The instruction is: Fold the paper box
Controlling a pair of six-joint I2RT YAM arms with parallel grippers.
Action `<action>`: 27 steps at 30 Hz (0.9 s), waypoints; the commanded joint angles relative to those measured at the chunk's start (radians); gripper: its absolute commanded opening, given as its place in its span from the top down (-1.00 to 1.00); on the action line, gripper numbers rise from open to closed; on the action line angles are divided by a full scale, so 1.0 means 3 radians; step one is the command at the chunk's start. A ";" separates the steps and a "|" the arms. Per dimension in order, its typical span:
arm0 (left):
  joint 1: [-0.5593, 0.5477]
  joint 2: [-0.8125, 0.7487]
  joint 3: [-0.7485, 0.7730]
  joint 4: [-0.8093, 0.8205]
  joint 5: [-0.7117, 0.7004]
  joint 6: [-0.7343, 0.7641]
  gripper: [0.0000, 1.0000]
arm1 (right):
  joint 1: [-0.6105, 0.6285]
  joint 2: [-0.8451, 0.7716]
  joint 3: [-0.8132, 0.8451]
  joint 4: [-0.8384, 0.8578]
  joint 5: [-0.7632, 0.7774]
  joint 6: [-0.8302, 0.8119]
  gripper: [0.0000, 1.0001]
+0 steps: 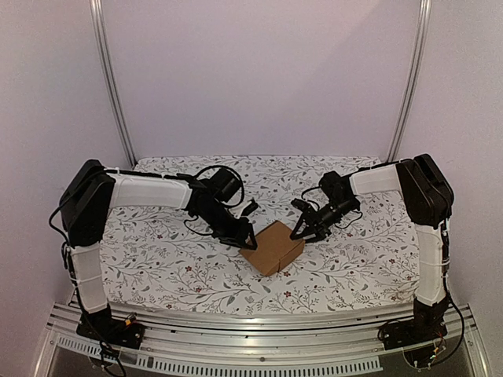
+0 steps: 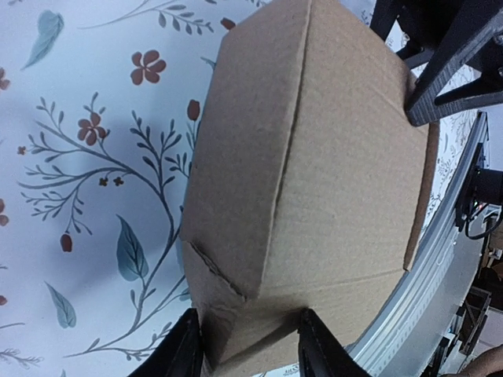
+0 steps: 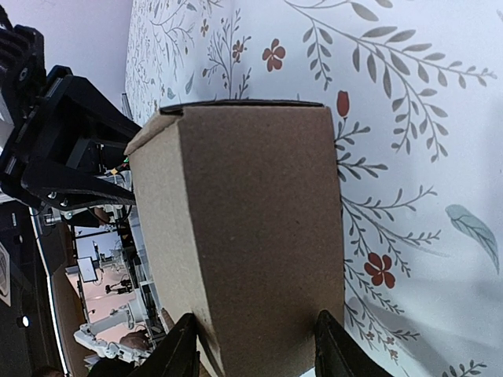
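Note:
The paper box (image 1: 272,247), plain brown cardboard folded into a closed cube-like shape, rests on the flowered cloth at the middle of the table. My left gripper (image 1: 245,236) reaches it from the left. In the left wrist view its fingers (image 2: 182,349) pinch a near corner of the box (image 2: 314,157), where a flap edge shows. My right gripper (image 1: 301,232) comes in from the right. In the right wrist view its two fingers (image 3: 334,345) straddle a near corner of the box (image 3: 251,220). Each wrist view shows the other gripper at the box's far end.
The flowered tablecloth (image 1: 157,259) covers the table. An aluminium rail (image 1: 259,322) runs along the near edge by the arm bases. Two metal posts (image 1: 114,86) rise at the back corners before a plain wall.

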 commanded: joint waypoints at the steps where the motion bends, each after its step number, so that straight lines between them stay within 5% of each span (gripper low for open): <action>1: 0.0028 0.0184 0.0072 -0.0133 0.0004 -0.0049 0.17 | 0.0010 0.0110 -0.0025 -0.0094 0.0445 -0.0013 0.03; 19: 0.0090 0.0135 0.0441 -0.0575 0.0417 -0.0052 0.24 | 0.0010 0.0113 -0.0005 -0.0124 0.0439 -0.0042 0.03; 23: 0.0092 -0.0131 0.0532 -0.0749 -0.0061 0.0026 0.22 | 0.0008 0.0111 -0.0002 -0.0155 0.0435 -0.0077 0.03; 27: 0.0130 -0.0505 0.0339 -0.0670 -0.0880 0.0121 -0.02 | 0.0010 0.0124 0.0061 -0.0316 0.0468 -0.0250 0.03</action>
